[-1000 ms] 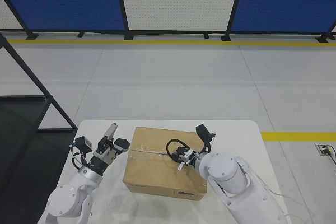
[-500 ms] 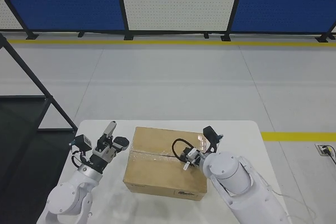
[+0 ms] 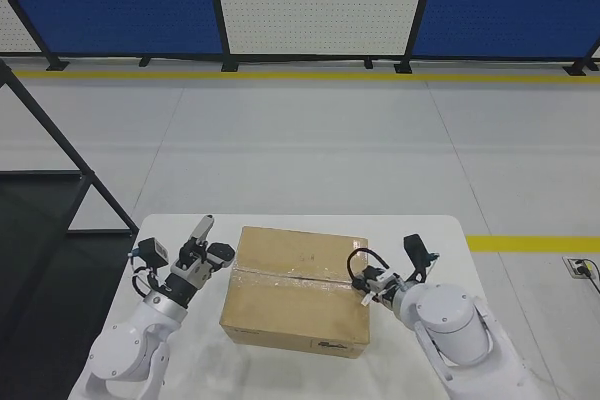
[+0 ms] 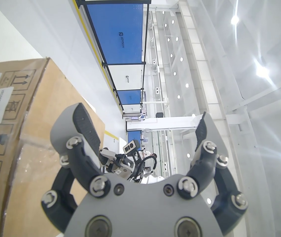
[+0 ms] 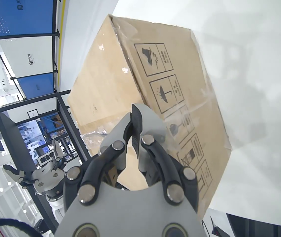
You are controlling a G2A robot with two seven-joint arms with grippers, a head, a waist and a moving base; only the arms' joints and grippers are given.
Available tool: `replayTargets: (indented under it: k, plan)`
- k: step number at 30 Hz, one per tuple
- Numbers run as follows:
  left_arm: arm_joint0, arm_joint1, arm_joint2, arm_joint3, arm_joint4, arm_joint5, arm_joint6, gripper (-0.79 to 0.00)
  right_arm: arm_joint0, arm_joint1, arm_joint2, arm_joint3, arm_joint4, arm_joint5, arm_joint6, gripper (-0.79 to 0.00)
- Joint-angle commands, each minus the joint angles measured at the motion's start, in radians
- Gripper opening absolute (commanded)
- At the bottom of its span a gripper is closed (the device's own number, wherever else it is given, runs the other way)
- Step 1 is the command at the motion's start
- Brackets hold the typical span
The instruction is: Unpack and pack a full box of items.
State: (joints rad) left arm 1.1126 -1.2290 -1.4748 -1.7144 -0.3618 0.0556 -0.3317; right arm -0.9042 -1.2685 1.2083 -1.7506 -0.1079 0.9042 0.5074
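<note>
A closed brown cardboard box [image 3: 290,290], sealed with clear tape along its top seam, stands in the middle of the white table [image 3: 425,235]. My left gripper [image 3: 211,241] is beside the box's left side, tilted upward, open and holding nothing; in the left wrist view [image 4: 143,127] the box's labelled side [image 4: 29,94] is close by. My right gripper [image 3: 364,287] is at the box's right edge, near the end of the seam. In the right wrist view it [image 5: 133,122] is shut, with nothing visible between the fingers, just above the box [image 5: 160,80].
A black metal rack [image 3: 50,150] stands off the table's left side. Bare tabletop lies behind the box and to its right [image 3: 450,260]. Blue and white partition panels [image 3: 320,25] close off the floor far behind.
My right gripper has slid from the middle of the box top, along the taped seam, to the box's right edge. The left arm has barely shifted.
</note>
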Motion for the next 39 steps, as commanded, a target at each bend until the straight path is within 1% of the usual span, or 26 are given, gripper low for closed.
replayTargets:
  k: [1, 13, 17, 21, 31, 36, 39]
  plan:
    - [-0.001, 0.0, 0.003, -0.001, 0.003, 0.002, 0.002, 0.0, -0.015, 0.003, 0.018, -0.011, 0.004, -0.005, -0.002, -0.785]
    - [-0.004, -0.001, 0.01, -0.007, 0.015, 0.009, 0.007, 0.0, -0.102, 0.018, 0.12, -0.064, 0.045, -0.034, -0.025, -0.785]
    - [-0.005, -0.001, 0.012, -0.008, 0.016, 0.011, 0.007, 0.0, -0.126, 0.022, 0.138, -0.088, 0.053, -0.046, -0.028, -0.785]
    - [-0.005, -0.001, 0.015, -0.009, 0.018, 0.011, 0.007, 0.0, -0.13, 0.024, 0.121, -0.09, 0.05, -0.056, -0.02, -0.785]
    - [0.011, 0.0, 0.005, -0.017, 0.015, 0.008, 0.009, 0.0, -0.083, 0.023, 0.069, -0.033, 0.044, -0.06, -0.011, -0.785]
    - [0.018, 0.001, 0.002, -0.022, 0.017, 0.011, 0.008, 0.0, -0.1, 0.022, 0.085, -0.058, 0.059, -0.081, -0.055, -0.785]
    - [0.019, 0.001, 0.003, -0.024, 0.016, 0.01, 0.008, 0.0, -0.129, 0.019, 0.107, -0.101, 0.092, -0.127, -0.097, -0.785]
